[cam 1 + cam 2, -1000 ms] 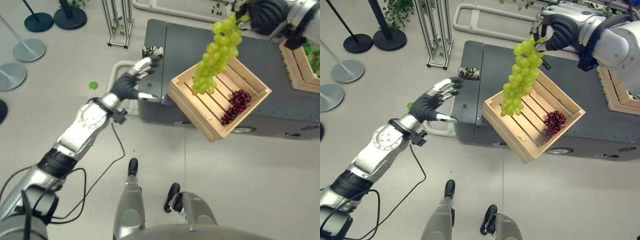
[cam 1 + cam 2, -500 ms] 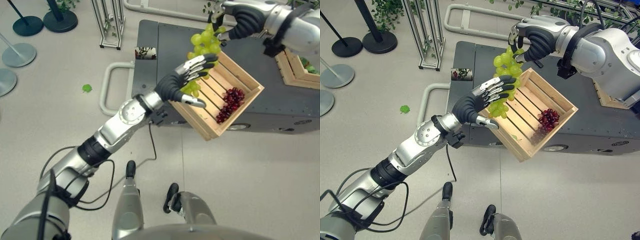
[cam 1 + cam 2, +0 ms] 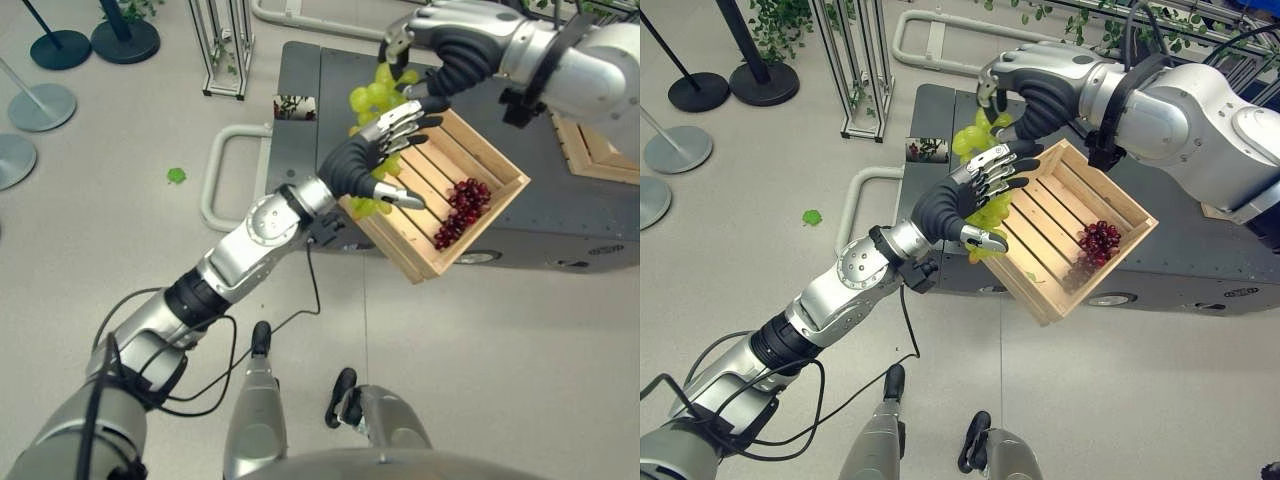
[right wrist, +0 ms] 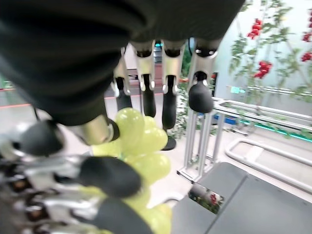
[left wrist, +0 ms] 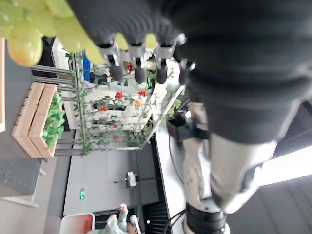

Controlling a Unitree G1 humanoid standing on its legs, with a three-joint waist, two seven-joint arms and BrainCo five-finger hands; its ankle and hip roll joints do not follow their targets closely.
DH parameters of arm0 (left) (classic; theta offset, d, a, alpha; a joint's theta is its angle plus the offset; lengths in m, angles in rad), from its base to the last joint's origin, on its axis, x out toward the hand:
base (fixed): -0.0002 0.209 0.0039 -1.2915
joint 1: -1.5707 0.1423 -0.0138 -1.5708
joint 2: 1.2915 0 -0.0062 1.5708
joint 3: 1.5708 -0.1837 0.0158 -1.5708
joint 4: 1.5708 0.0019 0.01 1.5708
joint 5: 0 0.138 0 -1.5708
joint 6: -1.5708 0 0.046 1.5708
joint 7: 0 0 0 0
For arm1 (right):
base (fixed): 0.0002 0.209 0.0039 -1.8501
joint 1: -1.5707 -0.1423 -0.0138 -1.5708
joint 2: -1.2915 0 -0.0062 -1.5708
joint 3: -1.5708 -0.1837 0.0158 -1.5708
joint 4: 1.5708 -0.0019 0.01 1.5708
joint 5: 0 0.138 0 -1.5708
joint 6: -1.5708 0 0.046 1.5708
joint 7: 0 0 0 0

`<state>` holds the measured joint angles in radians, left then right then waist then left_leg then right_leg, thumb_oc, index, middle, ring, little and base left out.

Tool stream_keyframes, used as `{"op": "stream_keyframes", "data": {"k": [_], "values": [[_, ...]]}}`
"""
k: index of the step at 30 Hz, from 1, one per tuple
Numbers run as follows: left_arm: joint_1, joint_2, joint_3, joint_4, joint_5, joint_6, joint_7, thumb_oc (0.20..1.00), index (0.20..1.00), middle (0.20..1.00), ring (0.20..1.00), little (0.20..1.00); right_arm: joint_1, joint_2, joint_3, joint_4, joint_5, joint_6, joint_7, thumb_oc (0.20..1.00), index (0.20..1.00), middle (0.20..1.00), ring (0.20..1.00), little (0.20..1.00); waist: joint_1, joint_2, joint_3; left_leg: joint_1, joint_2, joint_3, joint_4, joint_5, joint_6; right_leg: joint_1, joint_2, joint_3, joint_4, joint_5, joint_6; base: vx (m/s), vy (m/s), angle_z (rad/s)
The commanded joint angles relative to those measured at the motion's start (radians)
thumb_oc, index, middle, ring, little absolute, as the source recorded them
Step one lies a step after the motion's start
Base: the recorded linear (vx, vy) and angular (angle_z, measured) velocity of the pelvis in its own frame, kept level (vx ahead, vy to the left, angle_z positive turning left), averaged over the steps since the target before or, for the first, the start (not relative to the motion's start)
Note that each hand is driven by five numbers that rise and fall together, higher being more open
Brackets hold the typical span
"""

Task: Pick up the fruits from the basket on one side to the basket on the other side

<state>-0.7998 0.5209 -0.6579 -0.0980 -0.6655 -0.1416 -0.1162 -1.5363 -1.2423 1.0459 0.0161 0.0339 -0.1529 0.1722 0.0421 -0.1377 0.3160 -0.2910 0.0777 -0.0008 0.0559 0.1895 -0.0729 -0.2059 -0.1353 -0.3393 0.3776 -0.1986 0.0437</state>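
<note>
Right robot hand (image 3: 1032, 92) pinching green grapes (image 3: 372, 95) by the top, carrying them leftward since a second ago, now above the crate's (image 3: 500, 170) 10 o'clock corner. Left robot hand (image 3: 970, 195) swinging in from the 9 o'clock side, fingers spread, now cupping the bunch. Looking like a handover underway. Red grapes (image 3: 1096, 238) sitting in the crate on the dark surface (image 3: 560, 215).

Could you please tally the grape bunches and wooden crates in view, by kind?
Green grape bunch: 1
Red grape bunch: 1
Wooden crates: 2, the tilted one and one at the right edge
Total: 4
</note>
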Motion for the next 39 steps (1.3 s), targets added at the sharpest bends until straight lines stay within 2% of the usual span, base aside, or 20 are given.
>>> {"op": "stream_keyframes", "data": {"k": [1, 8, 10, 11, 12, 15, 16, 22, 25, 28, 29, 30, 31, 33, 34, 35, 37, 39], "values": [[0.004, 0.015, 0.035, -0.062, -0.034, -0.033, -0.005, 1.000, 1.000, 1.000, 1.000, 1.000, -0.067, -0.013, -0.107, -0.021, 0.049, -0.021, -0.037, 0.200, 0.200, 0.200, 0.200, 0.200, -0.024, -0.051, -0.049, 0.025, -0.037, 0.023, 0.178, -0.236, 0.021, 0.031, -0.003, 0.006, -0.217, 0.166, 0.073, 0.00, 0.000, 0.00], [0.036, 0.132, 0.048, -0.183, -0.080, -0.038, -0.054, 1.000, 1.000, 1.000, 1.000, 1.000, -0.076, -0.034, -0.084, -0.002, 0.062, -0.024, -0.036, 0.200, 0.200, 0.200, 0.200, 0.200, -0.017, -0.050, -0.055, 0.026, -0.037, 0.019, 0.172, -0.233, 0.018, 0.034, -0.002, 0.004, -0.221, 0.168, 0.073, 0.00, 0.000, 0.00], [0.052, 0.201, 0.063, -0.236, -0.103, -0.045, -0.074, 1.000, 1.000, 1.000, 1.000, 1.000, -0.080, -0.050, -0.077, 0.011, 0.058, -0.025, -0.038, 0.200, 0.200, 0.200, 0.200, 0.200, -0.013, -0.047, -0.054, 0.030, -0.039, 0.020, 0.168, -0.232, 0.018, 0.036, -0.002, 0.004, -0.225, 0.171, 0.074, 0.00, 0.000, 0.00], [0.053, 0.203, 0.064, -0.238, -0.104, -0.045, -0.074, 1.000, 1.000, 1.000, 1.000, 1.000, -0.081, -0.049, -0.076, 0.011, 0.058, -0.025, -0.038, 0.200, 0.200, 0.200, 0.200, 0.200, -0.014, -0.047, -0.054, 0.030, -0.039, 0.020, 0.168, -0.232, 0.018, 0.036, -0.002, 0.004, -0.225, 0.172, 0.074, 0.00, 0.000, 0.00], [0.082, 0.248, 0.087, -0.267, -0.125, -0.050, -0.086, 1.000, 1.000, 1.000, 1.000, 1.000, -0.078, -0.068, -0.074, 0.018, 0.057, -0.026, -0.041, 0.200, 0.200, 0.200, 0.200, 0.200, -0.011, -0.046, -0.054, 0.030, -0.040, 0.020, 0.166, -0.230, 0.017, 0.038, -0.002, 0.003, -0.228, 0.173, 0.074, 0.00, 0.000, 0.00], [0.110, 0.298, 0.111, -0.297, -0.133, -0.051, -0.092, 1.000, 1.000, 1.000, 1.000, 1.000, -0.066, -0.081, -0.080, 0.025, 0.055, -0.027, -0.043, 0.200, 0.200, 0.200, 0.200, 0.200, -0.010, -0.047, -0.054, 0.031, -0.040, 0.019, 0.166, -0.230, 0.017, 0.040, -0.001, 0.003, -0.229, 0.173, 0.074, 0.00, 0.000, 0.00], [0.126, 0.347, 0.132, -0.329, -0.139, -0.058, -0.099, 1.000, 1.000, 1.000, 1.000, 1.000, -0.056, -0.096, -0.083, 0.037, 0.053, -0.028, -0.043, 0.200, 0.200, 0.200, 0.200, 0.200, -0.006, -0.046, -0.054, 0.032, -0.042, 0.017, 0.166, -0.229, 0.016, 0.042, -0.001, 0.000, -0.228, 0.172, 0.073, 0.00, 0.000, 0.00], [0.195, 0.442, 0.222, -0.377, -0.151, -0.075, -0.106, 1.000, 1.000, 1.000, 1.000, 1.000, -0.014, -0.138, -0.109, 0.042, 0.045, -0.032, -0.041, 0.200, 0.200, 0.200, 0.200, 0.200, 0.000, -0.047, -0.056, 0.032, -0.044, 0.014, 0.171, -0.232, 0.017, 0.045, -0.003, -0.004, -0.223, 0.171, 0.073, 0.00, 0.000, 0.00], [0.221, 0.456, 0.257, -0.372, -0.129, -0.082, -0.099, 1.000, 1.000, 1.000, 1.000, 1.000, -0.001, -0.143, -0.125, 0.039, 0.041, -0.033, -0.038, 0.200, 0.200, 0.200, 0.200, 0.200, 0.001, -0.049, -0.058, 0.033, -0.044, 0.014, 0.172, -0.233, 0.017, 0.046, -0.003, -0.004, -0.223, 0.170, 0.073, 0.00, 0.000, 0.00], [0.250, 0.474, 0.327, -0.336, -0.030, -0.112, -0.062, 1.000, 1.000, 1.000, 1.000, 1.000, 0.025, -0.158, -0.159, 0.029, 0.040, -0.034, -0.034, 0.200, 0.200, 0.200, 0.200, 0.200, 0.003, -0.050, -0.060, 0.036, -0.041, 0.012, 0.170, -0.234, 0.015, 0.048, -0.002, -0.003, -0.223, 0.167, 0.073, 0.00, 0.000, 0.00], [0.284, 0.457, 0.382, -0.308, 0.017, -0.128, -0.037, 1.000, 1.000, 1.000, 1.000, 1.000, 0.047, -0.165, -0.185, 0.019, 0.046, -0.037, -0.028, 0.200, 0.200, 0.200, 0.200, 0.200, 0.006, -0.050, -0.061, 0.039, -0.039, 0.014, 0.173, -0.241, 0.013, 0.051, 0.000, -0.003, -0.219, 0.161, 0.073, 0.00, 0.000, 0.00], [0.285, 0.458, 0.384, -0.309, 0.018, -0.127, -0.037, 1.000, 1.000, 1.000, 1.000, 1.000, 0.050, -0.165, -0.189, 0.018, 0.046, -0.037, -0.028, 0.200, 0.200, 0.200, 0.200, 0.200, 0.004, -0.052, -0.062, 0.037, -0.041, 0.013, 0.171, -0.236, 0.014, 0.049, -0.002, -0.004, -0.221, 0.165, 0.072, 0.00, 0.000, 0.00], [0.323, 0.429, 0.427, -0.281, 0.044, -0.132, -0.022, 1.000, 1.000, 1.000, 1.000, 1.000, 0.072, -0.170, -0.218, 0.007, 0.054, -0.039, -0.023, 0.200, 0.200, 0.200, 0.200, 0.200, 0.005, -0.053, -0.064, 0.037, -0.040, 0.014, 0.172, -0.237, 0.014, 0.050, -0.001, -0.003, -0.222, 0.164, 0.072, 0.00, 0.000, 0.00], [0.340, 0.413, 0.448, -0.266, 0.057, -0.135, -0.013, 1.000, 1.000, 1.000, 1.000, 1.000, 0.088, -0.169, -0.236, 0.006, 0.054, -0.039, -0.022, 0.200, 0.200, 0.200, 0.200, 0.200, 0.004, -0.056, -0.068, 0.035, -0.039, 0.014, 0.171, -0.236, 0.015, 0.048, -0.003, -0.003, -0.222, 0.164, 0.071, 0.00, 0.000, 0.00], [0.378, 0.372, 0.490, -0.236, 0.083, -0.139, 0.006, 1.000, 1.000, 1.000, 1.000, 1.000, 0.112, -0.170, -0.261, -0.007, 0.057, -0.040, -0.015, 0.200, 0.200, 0.200, 0.200, 0.200, 0.005, -0.057, -0.069, 0.036, -0.037, 0.015, 0.173, -0.239, 0.015, 0.047, -0.002, -0.002, -0.221, 0.162, 0.069, 0.00, 0.000, 0.00], [0.381, 0.373, 0.491, -0.238, 0.083, -0.138, 0.006, 1.000, 1.000, 1.000, 1.000, 1.000, 0.120, -0.169, -0.269, -0.010, 0.057, -0.039, -0.015, 0.200, 0.200, 0.200, 0.200, 0.200, 0.003, -0.059, -0.072, 0.035, -0.038, 0.014, 0.172, -0.237, 0.015, 0.046, -0.002, -0.003, -0.221, 0.163, 0.069, 0.00, 0.000, 0.00], [0.430, 0.310, 0.545, -0.196, 0.130, -0.141, 0.037, 1.000, 1.000, 1.000, 1.000, 1.000, 0.153, -0.170, -0.306, -0.021, 0.058, -0.042, -0.013, 0.200, 0.200, 0.200, 0.200, 0.200, 0.006, -0.061, -0.074, 0.037, -0.036, 0.015, 0.169, -0.240, 0.016, 0.050, -0.001, -0.003, -0.223, 0.162, 0.068, 0.00, 0.000, 0.00], [0.447, 0.303, 0.559, -0.191, 0.149, -0.137, 0.039, 1.000, 1.000, 1.000, 1.000, 1.000, 0.168, -0.169, -0.322, -0.028, 0.058, -0.041, -0.008, 0.200, 0.200, 0.200, 0.200, 0.200, 0.004, -0.064, -0.079, 0.037, -0.036, 0.015, 0.166, -0.238, 0.016, 0.049, 0.000, -0.003, -0.226, 0.162, 0.068, 0.00, 0.000, 0.00]]}}
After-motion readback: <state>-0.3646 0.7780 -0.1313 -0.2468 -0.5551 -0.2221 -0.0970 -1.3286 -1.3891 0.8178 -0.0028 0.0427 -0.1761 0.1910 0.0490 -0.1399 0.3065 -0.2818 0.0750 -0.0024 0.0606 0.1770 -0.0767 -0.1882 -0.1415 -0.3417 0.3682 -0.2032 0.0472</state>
